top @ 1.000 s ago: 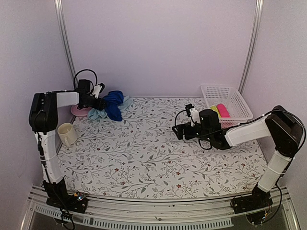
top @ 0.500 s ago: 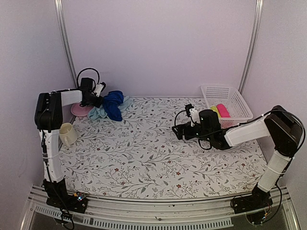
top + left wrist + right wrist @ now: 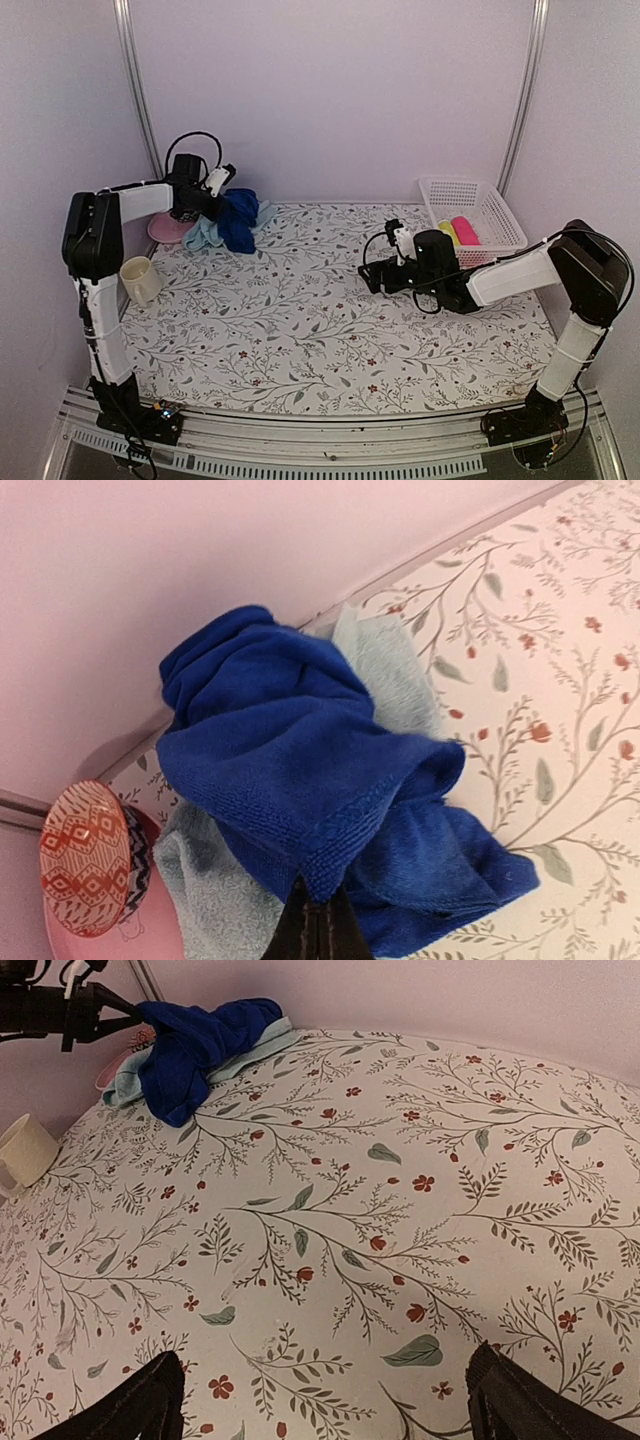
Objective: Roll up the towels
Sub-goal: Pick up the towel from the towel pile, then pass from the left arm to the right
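– At the near edge, what do we have?
– We have a metal rail carrying both arm bases. Beyond it a tablecloth printed with leafy sprigs and small red flowers lies flat over the whole table.
– And over the middle?
– We find the right gripper low over the cloth, right of centre, jaws spread wide with nothing between them.
– On the left side?
– We see a cream mug sitting near the left edge.
– Further back on that side?
– There we find the left gripper, clenched on a hemmed edge of the royal blue towel. That towel is bunched up on top of the pale aqua towel, which touches a pink plate with a patterned bowl on it, close to the back wall.
– The far right corner?
– We see a white mesh basket holding a pink roll and a yellow roll.
– And around us?
– Pale lilac walls, with metal posts in the back corners.
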